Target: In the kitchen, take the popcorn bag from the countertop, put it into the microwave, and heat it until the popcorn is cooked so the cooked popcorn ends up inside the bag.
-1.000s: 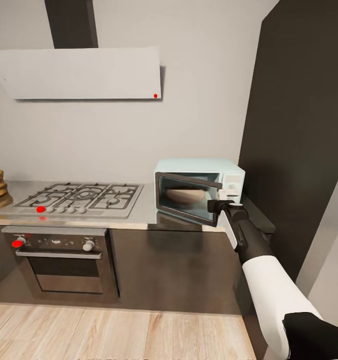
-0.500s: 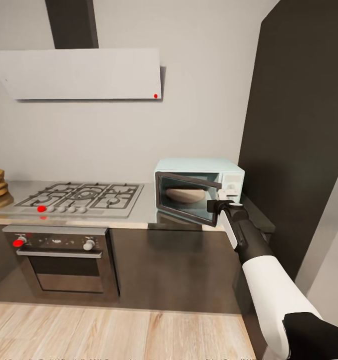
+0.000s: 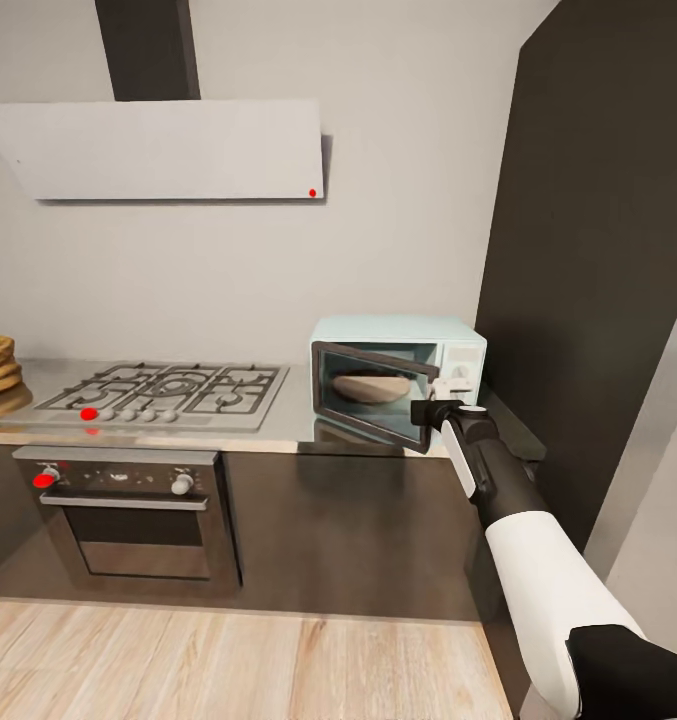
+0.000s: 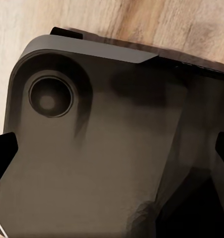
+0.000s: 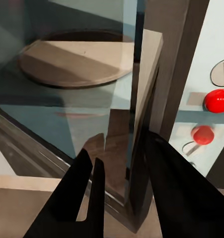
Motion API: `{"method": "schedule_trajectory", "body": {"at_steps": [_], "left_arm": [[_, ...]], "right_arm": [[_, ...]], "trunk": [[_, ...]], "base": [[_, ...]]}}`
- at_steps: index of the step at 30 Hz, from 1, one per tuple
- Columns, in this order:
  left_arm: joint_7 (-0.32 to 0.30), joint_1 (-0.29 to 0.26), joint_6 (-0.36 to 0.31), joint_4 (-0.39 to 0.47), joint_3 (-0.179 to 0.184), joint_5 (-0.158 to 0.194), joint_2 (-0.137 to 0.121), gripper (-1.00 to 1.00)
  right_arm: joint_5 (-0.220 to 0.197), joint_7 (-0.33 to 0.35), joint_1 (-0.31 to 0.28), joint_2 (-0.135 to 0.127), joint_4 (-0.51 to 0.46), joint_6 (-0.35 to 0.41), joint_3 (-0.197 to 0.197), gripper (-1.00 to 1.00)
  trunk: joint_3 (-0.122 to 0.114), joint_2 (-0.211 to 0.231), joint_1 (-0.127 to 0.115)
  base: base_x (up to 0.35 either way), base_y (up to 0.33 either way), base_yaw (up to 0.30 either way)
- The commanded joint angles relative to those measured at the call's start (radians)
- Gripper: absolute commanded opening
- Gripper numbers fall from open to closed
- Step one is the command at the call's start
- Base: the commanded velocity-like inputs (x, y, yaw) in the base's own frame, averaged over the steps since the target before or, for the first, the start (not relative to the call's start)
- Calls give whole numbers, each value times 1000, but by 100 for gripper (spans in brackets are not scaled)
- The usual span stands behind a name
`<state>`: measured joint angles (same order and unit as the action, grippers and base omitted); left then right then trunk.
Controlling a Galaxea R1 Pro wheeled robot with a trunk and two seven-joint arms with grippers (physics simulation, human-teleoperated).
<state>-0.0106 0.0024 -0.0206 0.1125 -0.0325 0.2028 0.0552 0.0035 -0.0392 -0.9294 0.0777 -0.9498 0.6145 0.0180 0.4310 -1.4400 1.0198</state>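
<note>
Reaching to the pale blue microwave (image 3: 398, 375) on the steel table (image 3: 278, 425), the right claw (image 3: 430, 408) straddles the free edge of its half-open door (image 5: 141, 124), fingers (image 5: 87, 193) spread, not clamped. A tan round shape inside, blurred through the glass; popcorn bag not identifiable. Left claw state: open, finger tips wide apart, dark robot housing (image 4: 102, 148) and wood floor in view.

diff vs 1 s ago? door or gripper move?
Little. The whole head view shifted slightly, so the camera moved, not the things. The right gripper stays at the free edge of the microwave door, fingers either side of it. Door still partly open; hob unchanged.
</note>
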Motion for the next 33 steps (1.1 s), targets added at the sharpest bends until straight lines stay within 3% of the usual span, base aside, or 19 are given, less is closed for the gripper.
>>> {"method": "schedule_trajectory", "body": {"at_steps": [1, 2, 3, 4, 8, 12, 25, 26, 33], "left_arm": [[-1, 1, -2, 3, -3, 6, 0, 100], [-1, 1, -2, 3, -3, 6, 0, 100], [-3, 1, 1, 1, -5, 7, -1, 100], [-2, 1, 1, 1, -5, 7, -1, 100], [-2, -1, 1, 1, -6, 6, -1, 100], [-2, -1, 1, 1, -5, 6, -1, 100], [-2, -1, 2, 1, -5, 6, -1, 100], [-2, -1, 2, 1, -5, 6, -1, 100], [-2, -1, 2, 1, -5, 4, -1, 100]], "right_arm": [[30, -91, 0, -1, 3, 7, 0, -100], [30, -91, 0, -1, 3, 8, 0, -100], [6, 2, 0, -2, -4, 4, 0, -100], [14, 21, 0, 4, -1, 2, 0, -100], [105, 50, 0, 2, -4, 1, 1, -100], [130, 81, 0, -2, -5, 1, 1, -100], [276, 178, 0, -3, -9, 10, 1, -100], [9, -27, 0, -3, -9, 1, 1, -100], [9, -27, 0, -4, -10, 1, 1, -100]], "trunk": [[1, 0, 0], [1, 0, 0], [1, 0, 0], [1, 0, 0], [1, 0, 0], [1, 0, 0], [1, 0, 0], [1, 0, 0], [1, 0, 0]], "base": [[0, 0, 0], [0, 0, 0], [0, 0, 0], [0, 0, 0], [0, 0, 0], [0, 0, 0], [0, 0, 0], [0, 0, 0], [0, 47, 0]]}}
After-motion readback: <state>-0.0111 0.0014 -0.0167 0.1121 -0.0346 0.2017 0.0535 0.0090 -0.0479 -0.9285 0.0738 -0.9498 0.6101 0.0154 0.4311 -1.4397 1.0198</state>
